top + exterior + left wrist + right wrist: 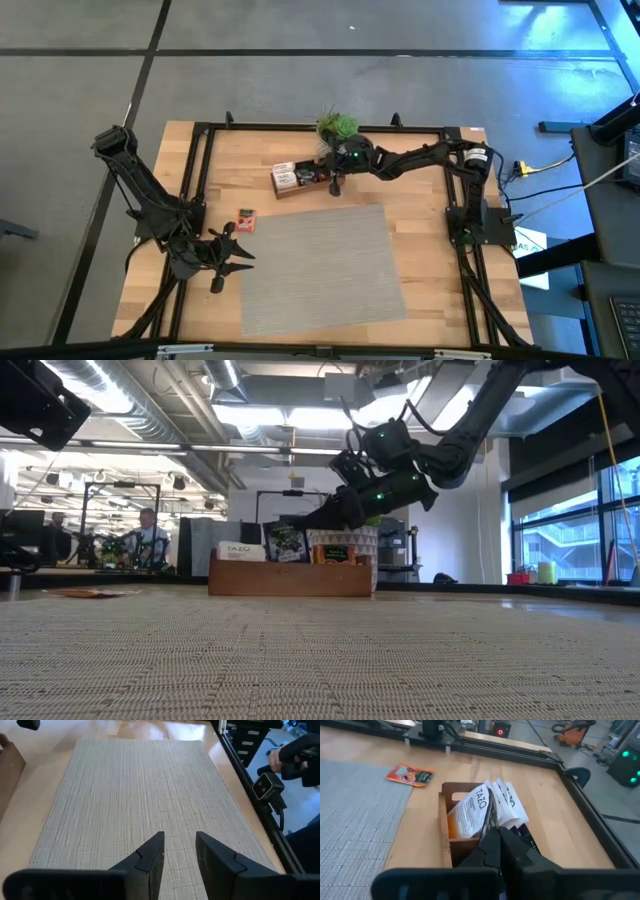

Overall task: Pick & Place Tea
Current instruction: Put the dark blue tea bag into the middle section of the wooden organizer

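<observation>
Covering wooden table (420, 250), ribbed grey mat (320, 265), workshop behind

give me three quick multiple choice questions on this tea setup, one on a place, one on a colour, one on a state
1. Where does the loose tea packet lie?
A. over the back left corner of the grey mat
B. in the middle of the mat
C. in the wooden tray

2. What colour is it?
A. blue
B. orange-red
C. white

3. How does the left tool stand?
A. shut on a packet
B. open and empty over the mat
C. inside the tray

Answers:
1 A: the high view shows it over the mat's back left corner.
2 B: the right wrist view shows orange-red.
3 B: its fingers stand apart with only mat between them.
</observation>
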### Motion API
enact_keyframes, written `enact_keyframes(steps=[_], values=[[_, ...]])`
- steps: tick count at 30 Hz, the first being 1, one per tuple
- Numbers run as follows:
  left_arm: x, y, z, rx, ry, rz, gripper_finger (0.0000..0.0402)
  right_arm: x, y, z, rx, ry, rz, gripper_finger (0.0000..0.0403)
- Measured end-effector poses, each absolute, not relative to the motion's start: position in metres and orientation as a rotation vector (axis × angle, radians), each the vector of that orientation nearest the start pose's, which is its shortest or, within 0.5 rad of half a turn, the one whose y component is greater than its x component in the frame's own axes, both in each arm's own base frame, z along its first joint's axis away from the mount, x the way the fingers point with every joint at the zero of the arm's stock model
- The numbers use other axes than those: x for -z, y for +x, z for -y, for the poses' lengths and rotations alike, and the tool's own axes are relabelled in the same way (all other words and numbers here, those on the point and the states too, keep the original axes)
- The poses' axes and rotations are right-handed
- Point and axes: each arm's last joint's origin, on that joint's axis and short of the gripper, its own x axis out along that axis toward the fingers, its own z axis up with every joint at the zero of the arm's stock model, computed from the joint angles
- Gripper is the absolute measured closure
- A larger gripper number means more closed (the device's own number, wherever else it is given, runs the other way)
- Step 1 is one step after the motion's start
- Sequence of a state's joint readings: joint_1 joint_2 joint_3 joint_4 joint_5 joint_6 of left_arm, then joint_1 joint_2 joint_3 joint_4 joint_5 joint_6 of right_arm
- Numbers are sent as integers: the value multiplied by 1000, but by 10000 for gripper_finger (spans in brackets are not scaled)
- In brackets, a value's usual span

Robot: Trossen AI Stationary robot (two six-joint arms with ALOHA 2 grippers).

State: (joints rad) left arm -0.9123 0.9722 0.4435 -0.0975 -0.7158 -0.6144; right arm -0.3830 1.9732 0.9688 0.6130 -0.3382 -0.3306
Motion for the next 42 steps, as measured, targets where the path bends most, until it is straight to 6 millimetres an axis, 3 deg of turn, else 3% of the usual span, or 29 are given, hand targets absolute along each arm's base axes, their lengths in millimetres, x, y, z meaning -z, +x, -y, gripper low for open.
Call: enact_keyframes(steps=[9, 13, 20, 25, 34, 42], values=[[-197, 129, 135, 53, -148, -465, 293, -131, 373, 122, 53, -230, -435, 397], [-198, 129, 136, 55, -152, -463, 294, -116, 370, 119, 99, -137, -526, 392], [-198, 129, 136, 55, -152, -463, 291, -113, 372, 119, 112, -110, -514, 390], [-198, 129, 136, 59, -154, -465, 294, -114, 373, 118, 113, -93, -497, 373], [-198, 129, 136, 63, -143, -466, 290, -119, 380, 105, 169, 167, -437, 337], [-198, 129, 136, 65, -144, -467, 294, -125, 390, 82, 253, 144, -401, 289]])
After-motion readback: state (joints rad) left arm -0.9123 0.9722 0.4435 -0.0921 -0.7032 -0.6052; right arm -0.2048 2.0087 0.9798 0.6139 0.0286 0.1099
